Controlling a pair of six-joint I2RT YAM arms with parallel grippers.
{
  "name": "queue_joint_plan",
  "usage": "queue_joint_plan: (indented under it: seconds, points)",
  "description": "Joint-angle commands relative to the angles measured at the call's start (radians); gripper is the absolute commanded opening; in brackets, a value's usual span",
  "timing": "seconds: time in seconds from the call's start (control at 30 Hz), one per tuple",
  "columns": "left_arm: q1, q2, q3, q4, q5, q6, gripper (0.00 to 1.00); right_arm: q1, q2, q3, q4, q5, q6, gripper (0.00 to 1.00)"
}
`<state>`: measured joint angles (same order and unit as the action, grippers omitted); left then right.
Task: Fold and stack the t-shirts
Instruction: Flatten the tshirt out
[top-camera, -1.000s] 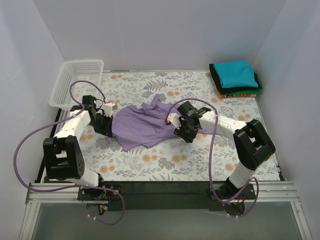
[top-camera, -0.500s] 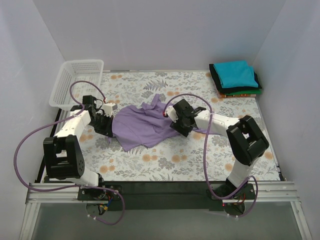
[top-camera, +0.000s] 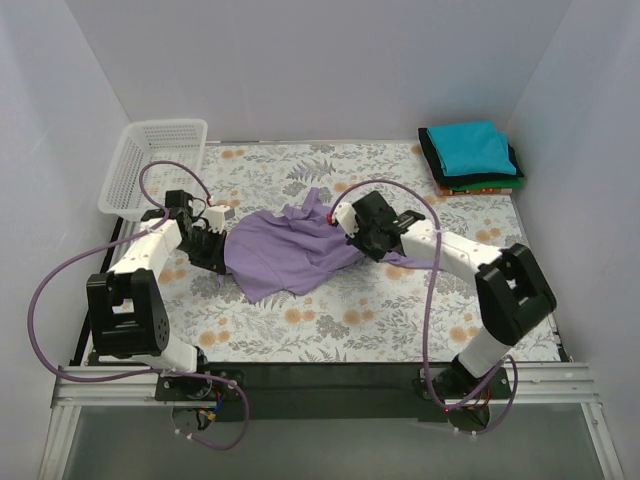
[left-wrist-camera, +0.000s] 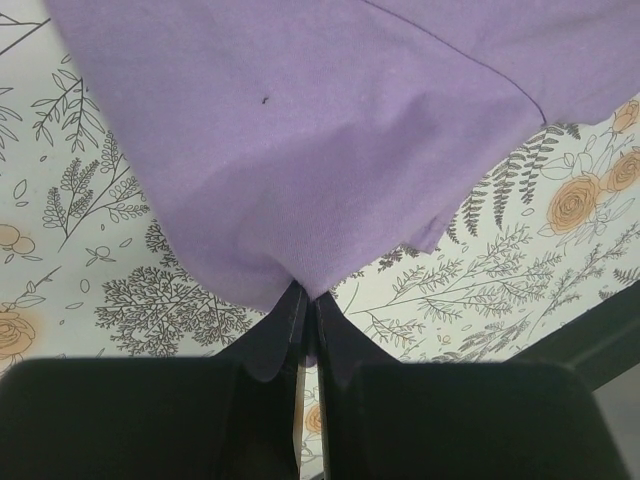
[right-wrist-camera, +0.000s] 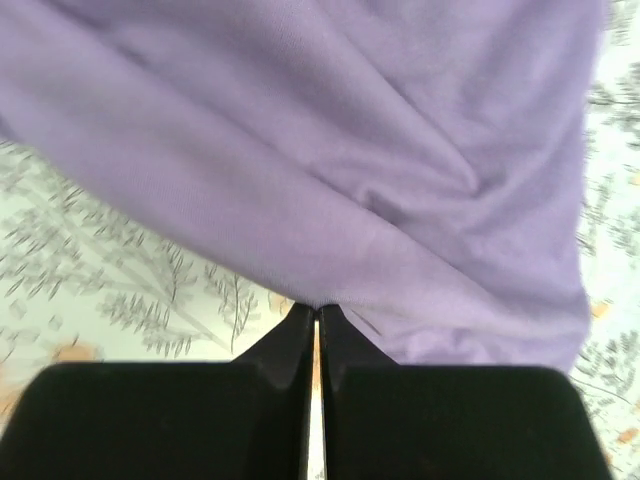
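Note:
The lavender t-shirt (top-camera: 285, 250) lies crumpled on the floral cloth mid-table, stretched between both arms. My left gripper (top-camera: 218, 250) is at its left edge. In the left wrist view that gripper (left-wrist-camera: 308, 300) is shut on a fold of the lavender cloth (left-wrist-camera: 300, 140). My right gripper (top-camera: 352, 234) is at the shirt's right side; in the right wrist view it (right-wrist-camera: 317, 310) is shut, pinching a fold of the purple fabric (right-wrist-camera: 330, 150). A stack of folded t-shirts (top-camera: 470, 158) sits at the back right: teal (top-camera: 472, 146) on top, dark green (top-camera: 433, 162) and orange-red (top-camera: 480, 189) beneath.
A white mesh basket (top-camera: 155, 165) stands at the back left corner. White walls enclose the table on three sides. The floral table cloth (top-camera: 330, 310) lies bare in front of the shirt. Purple cables loop off both arms.
My right gripper, open a second ago, has shifted up and left along the shirt's right side and shut on the cloth. The left arm has kept its grip and place.

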<state>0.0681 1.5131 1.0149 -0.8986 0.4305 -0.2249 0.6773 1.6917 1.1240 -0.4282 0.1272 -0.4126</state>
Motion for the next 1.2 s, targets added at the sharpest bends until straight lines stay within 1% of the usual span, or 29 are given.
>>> queue_joint_plan:
  seconds: [0.0,0.13,0.2,0.27,0.3,0.33,0.37,0.4,0.43,0.47,0.5,0.53,0.57,0.6,0.63,0.67,0.7,0.73,0.77,0.83,0.87,0.93,0.97,1.0,1.03,1.07,1.13,1.17]
  points:
    - [0.001,-0.045,0.027,-0.010,0.025,-0.004,0.00,0.005,-0.162,-0.012,-0.044,-0.060,-0.026,0.01]
    - [0.001,-0.048,0.028,-0.017,0.031,-0.007,0.00,0.007,-0.242,-0.007,-0.110,-0.119,-0.025,0.01]
    - [0.001,-0.051,0.037,-0.036,0.036,-0.001,0.00,0.007,-0.286,-0.007,-0.153,-0.176,-0.026,0.01]
    - [0.001,-0.071,0.062,-0.081,0.060,0.018,0.00,0.007,-0.335,-0.007,-0.190,-0.210,-0.038,0.01]
    - [0.002,-0.083,0.076,-0.106,0.074,0.028,0.00,0.007,-0.360,-0.007,-0.234,-0.221,-0.049,0.01]
    - [0.010,-0.115,0.108,-0.132,0.118,0.039,0.00,0.005,-0.383,-0.001,-0.262,-0.228,-0.058,0.01]
    - [0.019,-0.132,0.134,-0.190,0.138,0.059,0.00,0.002,-0.417,0.011,-0.315,-0.273,-0.077,0.01]
    - [0.035,-0.169,0.160,-0.215,0.167,0.068,0.00,-0.037,-0.435,0.016,-0.373,-0.312,-0.110,0.01]
    - [0.073,-0.183,0.189,-0.242,0.198,0.081,0.00,-0.066,-0.458,0.005,-0.388,-0.358,-0.126,0.01]
    - [0.090,-0.189,0.273,-0.305,0.259,0.105,0.00,-0.105,-0.510,-0.004,-0.392,-0.412,-0.164,0.01]
    - [0.101,-0.188,0.313,-0.331,0.276,0.107,0.00,-0.111,-0.529,-0.004,-0.394,-0.411,-0.164,0.01]
    - [0.114,-0.183,0.364,-0.350,0.289,0.102,0.00,-0.119,-0.540,0.002,-0.394,-0.411,-0.205,0.01]
    - [0.121,-0.183,0.405,-0.361,0.324,0.096,0.00,-0.130,-0.547,0.040,-0.392,-0.423,-0.221,0.01]
    - [0.125,-0.176,0.478,-0.349,0.336,0.054,0.00,-0.154,-0.543,0.066,-0.382,-0.426,-0.230,0.01]
    - [0.127,-0.168,0.505,-0.327,0.343,0.020,0.00,-0.162,-0.524,0.103,-0.376,-0.420,-0.247,0.01]
    - [0.127,-0.157,0.528,-0.269,0.355,-0.017,0.00,-0.169,-0.456,0.170,-0.376,-0.400,-0.255,0.01]
    - [0.128,-0.125,0.568,-0.237,0.353,-0.106,0.00,-0.206,-0.414,0.204,-0.374,-0.400,-0.267,0.01]
    - [0.130,-0.108,0.577,-0.197,0.347,-0.150,0.00,-0.228,-0.370,0.229,-0.370,-0.408,-0.293,0.01]
    - [0.130,-0.088,0.580,-0.118,0.326,-0.201,0.00,-0.252,-0.274,0.267,-0.351,-0.412,-0.299,0.01]
    - [0.130,-0.021,0.584,-0.064,0.307,-0.279,0.00,-0.257,-0.178,0.292,-0.318,-0.413,-0.301,0.01]
    - [0.130,0.002,0.585,-0.019,0.298,-0.298,0.00,-0.252,-0.087,0.325,-0.275,-0.406,-0.296,0.01]
    - [0.128,0.061,0.587,0.025,0.252,-0.351,0.00,-0.252,0.011,0.388,-0.230,-0.385,-0.270,0.01]
    - [0.128,0.073,0.585,0.083,0.229,-0.372,0.00,-0.254,0.108,0.429,-0.213,-0.342,-0.235,0.01]
    - [0.128,0.093,0.587,0.108,0.202,-0.390,0.00,-0.263,0.155,0.516,-0.175,-0.319,-0.215,0.01]
    - [0.128,0.105,0.593,0.130,0.136,-0.408,0.00,-0.269,0.196,0.557,-0.161,-0.296,-0.201,0.01]
    - [0.128,0.110,0.591,0.174,0.105,-0.425,0.00,-0.281,0.263,0.594,-0.127,-0.237,-0.181,0.01]
    - [0.128,0.121,0.588,0.210,0.020,-0.433,0.00,-0.286,0.316,0.701,-0.118,-0.175,-0.129,0.01]
    - [0.130,0.119,0.576,0.249,-0.008,-0.448,0.00,-0.288,0.338,0.724,-0.121,-0.149,-0.115,0.01]
